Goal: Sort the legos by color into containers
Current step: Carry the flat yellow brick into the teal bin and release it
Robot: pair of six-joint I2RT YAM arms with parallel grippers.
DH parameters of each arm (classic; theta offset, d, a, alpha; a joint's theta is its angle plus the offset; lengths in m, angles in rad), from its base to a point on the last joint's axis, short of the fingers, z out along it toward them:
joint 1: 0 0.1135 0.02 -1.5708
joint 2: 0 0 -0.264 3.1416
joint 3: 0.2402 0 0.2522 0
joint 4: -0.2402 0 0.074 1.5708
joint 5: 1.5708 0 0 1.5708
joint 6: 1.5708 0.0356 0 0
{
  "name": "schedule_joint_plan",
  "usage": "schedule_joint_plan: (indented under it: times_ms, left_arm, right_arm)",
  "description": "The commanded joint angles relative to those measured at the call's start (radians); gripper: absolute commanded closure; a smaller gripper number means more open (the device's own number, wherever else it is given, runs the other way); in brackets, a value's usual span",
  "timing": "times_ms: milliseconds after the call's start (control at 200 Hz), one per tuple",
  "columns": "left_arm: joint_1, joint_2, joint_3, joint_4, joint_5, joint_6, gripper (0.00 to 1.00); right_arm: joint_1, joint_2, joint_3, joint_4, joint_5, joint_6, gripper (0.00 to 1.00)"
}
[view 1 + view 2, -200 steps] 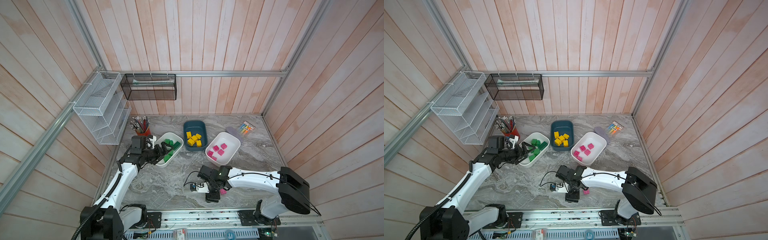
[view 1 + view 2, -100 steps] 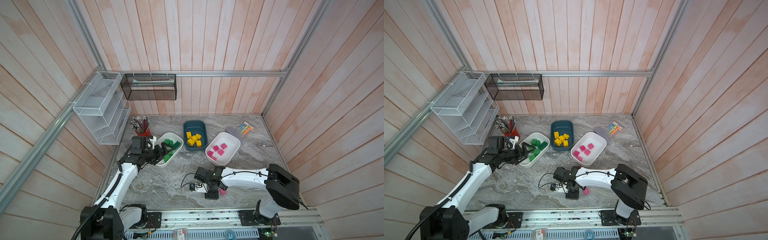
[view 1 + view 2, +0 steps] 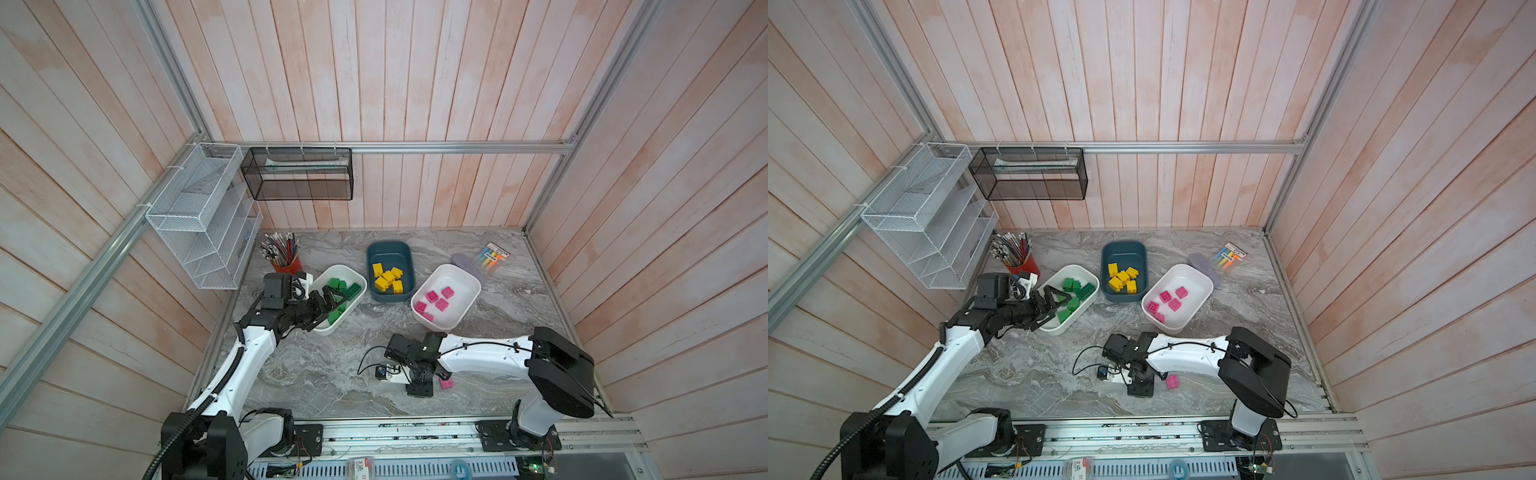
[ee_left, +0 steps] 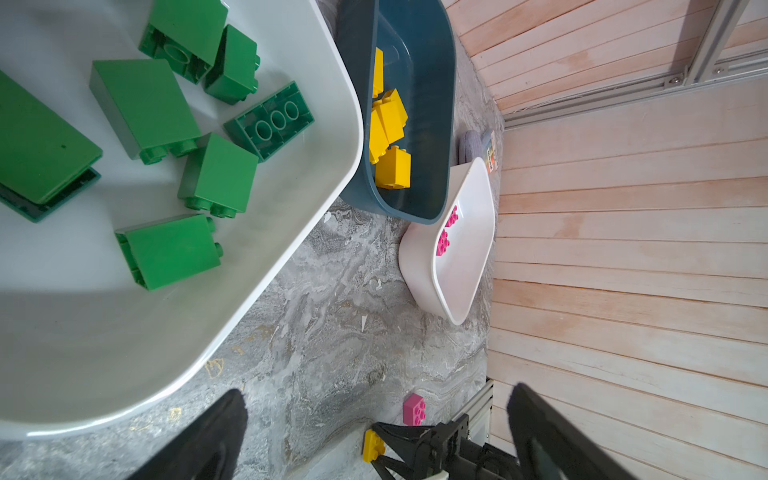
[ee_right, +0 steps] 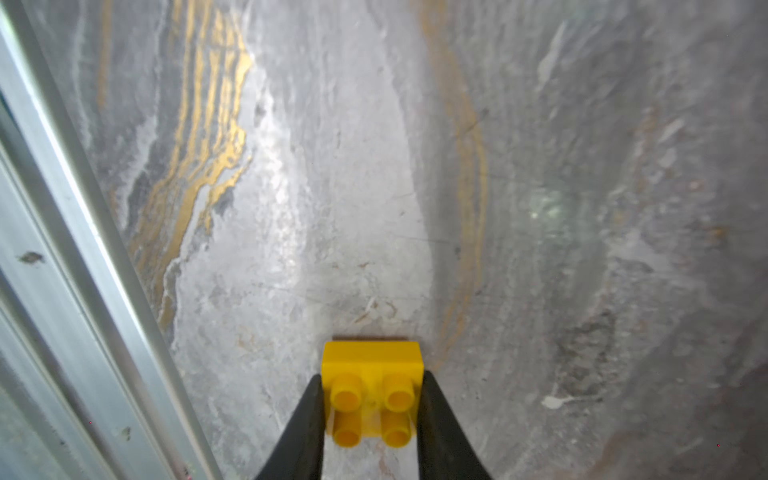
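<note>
**Right arm closes on a stray yellow brick.** The right gripper (image 5: 372,399) clamped its black fingers (image 5: 307,415) against both sides of a yellow brick (image 5: 372,361). The brick's studs faced the wrist camera, and it sat low over the grey marbled surface (image 3: 324,374), close to the aluminium rail (image 5: 62,249). In both top views the gripper pointed straight down and hid the brick. A lone pink brick (image 3: 446,383) lay on the surface just beside it.

Across the scene, the left gripper (image 4: 374,390) hung with its fingers spread wide and nothing between them. It was poised over the near end of the left white tub (image 3: 332,328), which held the green bricks (image 4: 216,170). The teal tub (image 3: 409,259), at the middle back, held the yellow bricks (image 3: 388,278), and the right white tub (image 3: 467,297) held the pink bricks (image 3: 436,299). The three tubs sat close together in a row. Whether the teal one touched its neighbours could not be told. A red pencil cup (image 3: 286,266) stood behind the left tub.
</note>
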Motion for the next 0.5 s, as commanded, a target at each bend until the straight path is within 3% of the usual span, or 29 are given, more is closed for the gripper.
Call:
schedule_joint_plan:
  times_ms: [0, 245, 495]
  left_arm:
    - [-0.003, 0.007, 0.003, 0.022, 0.014, 0.003, 0.00]
    - [-0.005, 0.024, 0.043, 0.032, 0.022, -0.006, 0.00]
    - [-0.006, 0.051, 0.091, 0.040, 0.023, -0.014, 0.00]
  right_arm:
    - [-0.097, -0.077, 0.086, 0.000, -0.019, 0.039, 0.74]
    - [-0.330, -0.082, 0.269, 0.070, -0.042, -0.035, 0.74]
    - [-0.494, 0.165, 0.520, 0.197, -0.082, -0.072, 0.74]
